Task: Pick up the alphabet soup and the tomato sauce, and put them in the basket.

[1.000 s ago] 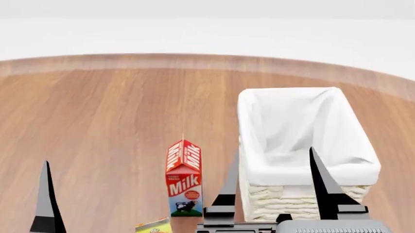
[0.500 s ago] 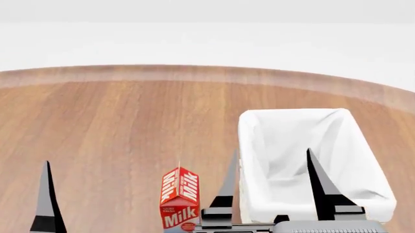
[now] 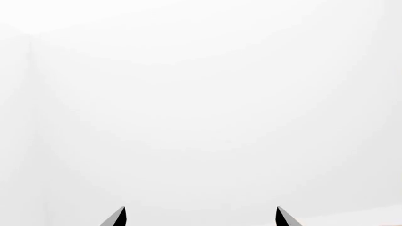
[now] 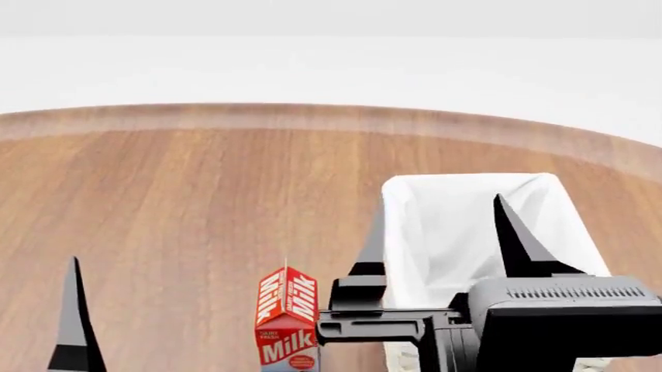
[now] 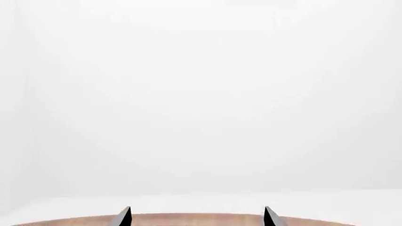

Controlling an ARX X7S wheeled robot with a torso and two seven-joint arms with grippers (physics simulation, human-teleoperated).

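Basket (image 4: 455, 225) of cream wicker, lined with white cloth folded over its rim, stands on the right half of the round wooden desk (image 4: 186, 201) in our head view. As far as we can see into it, the lining holds nothing, though our right arm hides the near part of the interior.

Our right claw (image 4: 439, 232) hangs in front of the basket with its two dark fingers spread wide and nothing between them; one finger crosses the basket's left wall, the other crosses the cloth interior. Its grey housing covers the basket's near wall.

A red-and-white milk carton (image 4: 287, 325) stands upright just left of the basket, cut off by the lower edge of the head view.

Of our left claw (image 3: 199, 216), the head view gives only one finger at the lower left; the left wrist view shows two dark tips well apart against blank white, so it stands open and empty.

We cannot see the alphabet soup or the tomato sauce in any view. The right wrist view offers only white background and a thin strip of the desk edge.
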